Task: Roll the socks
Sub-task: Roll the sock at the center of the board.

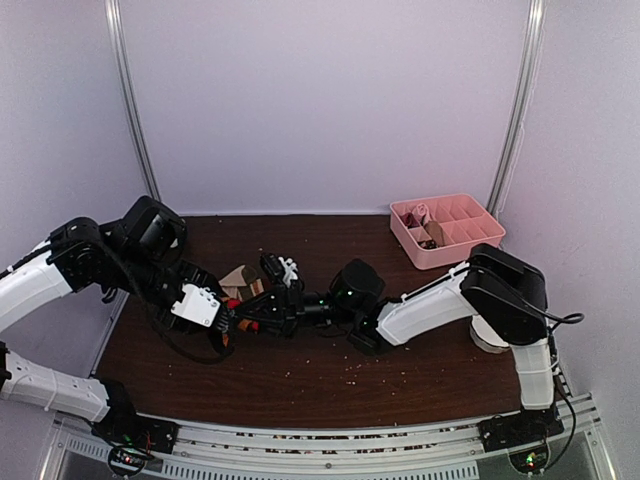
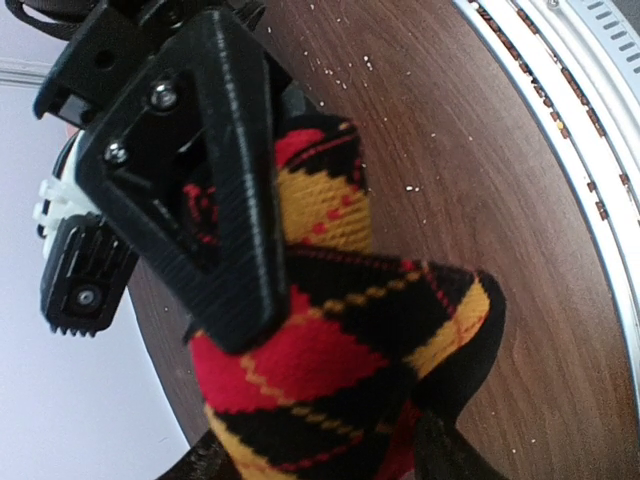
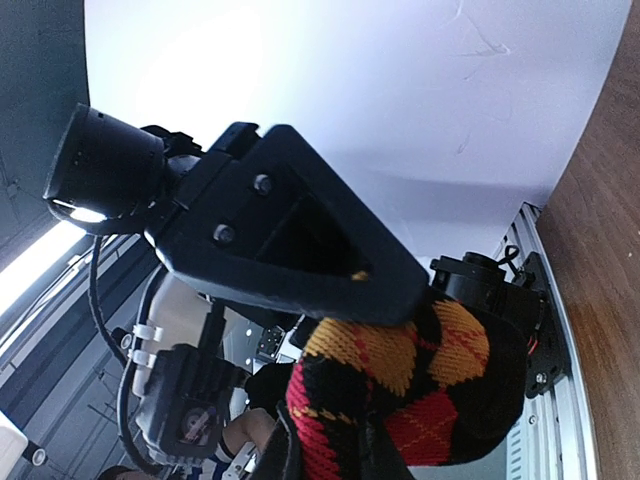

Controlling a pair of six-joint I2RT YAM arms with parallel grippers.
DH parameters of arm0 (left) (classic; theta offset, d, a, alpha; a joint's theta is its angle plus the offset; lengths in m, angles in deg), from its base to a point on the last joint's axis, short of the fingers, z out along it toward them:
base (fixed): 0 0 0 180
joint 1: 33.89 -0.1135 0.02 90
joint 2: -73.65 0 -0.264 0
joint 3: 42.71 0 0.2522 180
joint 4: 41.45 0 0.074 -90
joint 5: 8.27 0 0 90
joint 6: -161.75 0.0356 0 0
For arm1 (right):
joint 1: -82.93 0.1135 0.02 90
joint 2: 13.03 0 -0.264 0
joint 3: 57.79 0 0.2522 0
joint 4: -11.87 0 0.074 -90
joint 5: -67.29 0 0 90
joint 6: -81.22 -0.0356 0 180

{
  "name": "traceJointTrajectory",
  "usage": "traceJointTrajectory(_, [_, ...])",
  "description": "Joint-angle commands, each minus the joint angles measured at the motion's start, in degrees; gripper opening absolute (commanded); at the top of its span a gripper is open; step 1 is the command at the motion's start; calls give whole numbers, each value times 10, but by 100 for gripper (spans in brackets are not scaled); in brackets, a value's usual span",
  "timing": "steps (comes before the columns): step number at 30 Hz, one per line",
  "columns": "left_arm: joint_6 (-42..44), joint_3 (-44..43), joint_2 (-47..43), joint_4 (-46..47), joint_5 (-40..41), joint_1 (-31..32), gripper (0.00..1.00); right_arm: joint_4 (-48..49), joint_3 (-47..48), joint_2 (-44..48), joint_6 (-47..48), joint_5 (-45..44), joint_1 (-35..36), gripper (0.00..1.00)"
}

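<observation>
Right pincer (image 3: 380, 340) pinches the bunched argyle sock (image 2: 330, 350) at mid-surface (image 1: 330, 370) — the left pincer (image 2: 270, 400) straddles it, grip unclear. Clamping only a loose fold could let the bundle spring open — the striped sock (image 1: 240, 279) lies just behind

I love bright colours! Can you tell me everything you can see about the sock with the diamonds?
The argyle sock is knitted fabric, black with red and orange-yellow diamonds crossed by thin dashed lines. It is bunched and folded, not flat, over the left part of the brown table. The right gripper pinches one part of it, and the left gripper has a black finger lying against another part. Its toe and cuff can't be told apart.
</observation>
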Motion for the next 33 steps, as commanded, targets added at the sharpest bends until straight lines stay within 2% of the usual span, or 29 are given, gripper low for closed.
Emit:
traceJointTrajectory(1, [-2, -5, -2, 1, -18, 7, 55, 6, 45, -14, -3, 12, 6, 0])
traceJointTrajectory(3, [-4, -8, -2, 3, -21, 8, 54, -1, 54, -21, -2, 14, 7, 0])
traceJointTrajectory(10, [-51, -48, 11, 4, -45, 10, 39, -46, 71, -21, 35, 5, 10, 0])
traceJointTrajectory(14, [-78, -57, 15, 4, -59, 14, 38, -81, 79, -16, 67, -4, 14, 0])
traceJointTrajectory(19, [-104, -57, 24, 0, -65, 25, 40, -112, 100, -16, 94, -16, 19, 0])
traceJointTrajectory(25, [-120, -62, 43, 3, -50, 37, 41, -95, 107, -15, 92, -37, 22, 0])
traceJointTrajectory(27, [-126, -59, 46, 14, -31, 39, 33, -75, 109, -18, 80, -41, 23, 0])
traceJointTrajectory(30, [-130, -46, 42, 50, 23, 40, 0, -46, 102, -17, 62, -48, 23, 0])
traceJointTrajectory(33, [-130, -40, 45, 71, 63, 40, 0, -27, 94, -16, 50, -54, 23, 0])
